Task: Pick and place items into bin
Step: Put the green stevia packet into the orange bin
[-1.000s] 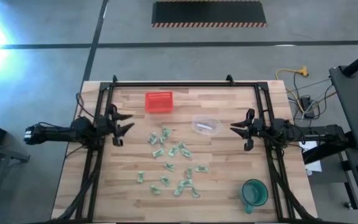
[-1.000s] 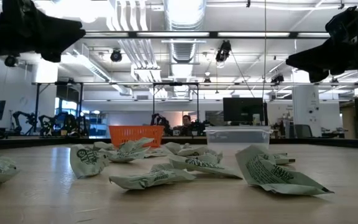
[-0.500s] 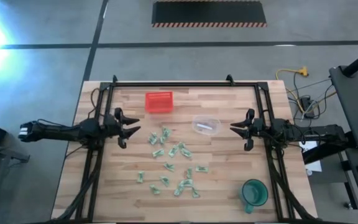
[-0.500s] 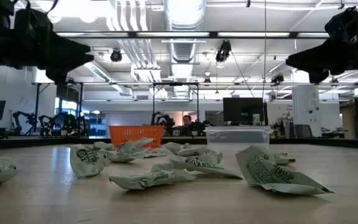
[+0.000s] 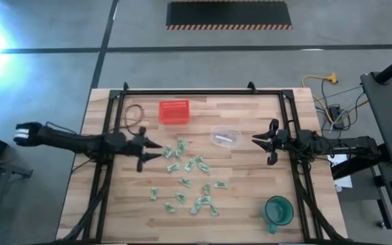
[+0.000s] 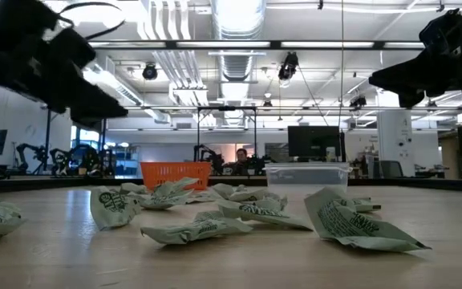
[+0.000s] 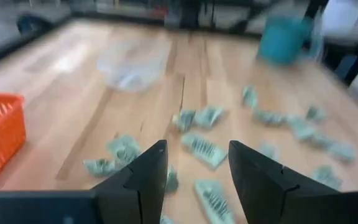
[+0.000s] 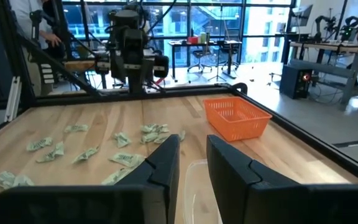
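A pale wooden table [image 5: 250, 204] holds scattered green wrapped pieces [image 5: 194, 164] at its centre, a red basket [image 5: 174, 111] behind. The left gripper [image 5: 150, 152] hovers spread beside them; the right gripper [image 5: 260, 141] waits, spread, in a workshop.

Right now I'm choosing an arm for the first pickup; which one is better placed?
Left, probably. The left claw is open beside the green wrapped pieces, while the right claw waits farther off beyond the clear container.
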You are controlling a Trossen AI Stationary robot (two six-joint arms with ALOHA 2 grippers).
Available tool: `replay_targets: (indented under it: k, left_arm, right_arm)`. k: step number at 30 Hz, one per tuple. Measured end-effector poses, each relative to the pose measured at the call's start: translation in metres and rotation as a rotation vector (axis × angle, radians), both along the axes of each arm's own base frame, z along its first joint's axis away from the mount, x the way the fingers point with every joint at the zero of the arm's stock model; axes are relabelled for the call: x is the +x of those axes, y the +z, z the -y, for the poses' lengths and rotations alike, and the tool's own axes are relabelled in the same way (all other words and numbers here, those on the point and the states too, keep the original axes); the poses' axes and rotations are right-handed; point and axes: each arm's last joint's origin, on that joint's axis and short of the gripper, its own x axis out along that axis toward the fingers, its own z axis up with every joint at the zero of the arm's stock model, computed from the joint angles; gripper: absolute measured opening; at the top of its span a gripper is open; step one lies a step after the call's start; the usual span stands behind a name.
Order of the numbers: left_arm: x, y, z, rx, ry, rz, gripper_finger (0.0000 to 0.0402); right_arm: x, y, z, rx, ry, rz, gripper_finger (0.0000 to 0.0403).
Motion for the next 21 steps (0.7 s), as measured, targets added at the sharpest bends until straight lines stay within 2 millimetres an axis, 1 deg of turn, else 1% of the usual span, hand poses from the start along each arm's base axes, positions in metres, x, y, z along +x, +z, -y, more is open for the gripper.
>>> replay_targets:
  k: [2, 4, 8, 11, 13, 17, 21]
  left_arm:
    - [0.012, 0.003, 0.001, 0.037, -0.011, -0.053, 0.0155]
    - [0.026, 0.009, 0.002, 0.085, -0.03, -0.09, 0.0155]
    - [0.048, 0.006, 0.003, 0.163, -0.07, -0.338, 0.0155]
    - [0.062, 0.007, 0.003, 0.202, -0.075, -0.484, 0.0155]
    - [0.069, 0.005, 0.002, 0.225, -0.072, -0.574, 0.0155]
    - [0.08, 0.006, 0.002, 0.276, -0.066, -0.67, 0.0155]
    - [0.079, -0.004, -0.001, 0.313, -0.049, -0.77, 0.0155]
  right_arm:
    - [0.0, 0.0, 0.0, 0.0, 0.0, -0.001, 0.0073]
    - [0.0, 0.0, 0.0, 0.0, 0.0, -0.002, 0.0073]
    - [0.0, -0.003, 0.0, 0.0, 0.001, -0.033, 0.0073]
    - [0.001, -0.005, 0.0, 0.003, 0.001, -0.056, 0.0073]
    - [0.001, -0.006, 0.0, 0.003, 0.0, -0.067, 0.0073]
    - [0.003, -0.008, 0.0, 0.002, 0.0, -0.091, 0.0073]
    - [0.004, -0.01, 0.0, 0.0, 0.001, -0.116, 0.0073]
